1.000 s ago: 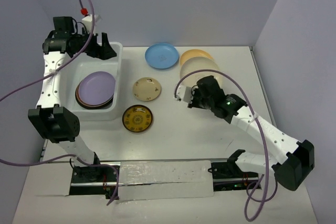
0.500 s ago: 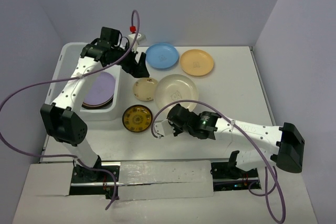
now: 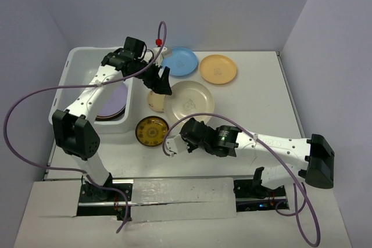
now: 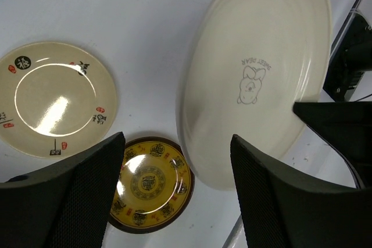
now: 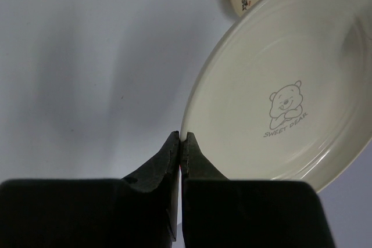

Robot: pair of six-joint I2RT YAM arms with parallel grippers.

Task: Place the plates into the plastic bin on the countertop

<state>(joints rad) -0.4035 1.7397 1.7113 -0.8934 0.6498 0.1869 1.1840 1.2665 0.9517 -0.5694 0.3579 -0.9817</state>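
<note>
Large cream plate: your right gripper is pinched tight on its near rim, with only the rim's thickness between the jaws. The plate is tilted, and a printed bear with the words "SWEET DEAR" shows on its face. In the top view it sits at mid-table, right of the bin, and its left edge covers part of the small cream plate.

Your left gripper has its jaws spread wide and grips nothing. It hangs above the countertop, just right of the bin's far corner, over the far edge of the small cream plate and near the blue plate. Its camera looks down on the small cream plate, the gold plate and the large cream plate.

Bin contents: a lavender plate on top, with a darker rim showing under it; you cannot count the stack.

Outside the bin: blue plate and orange plate side by side, apart, at the far edge. The small cream plate lies just right of the bin. The gold plate lies toward the near edge, just beside the bin's near right corner.
</note>
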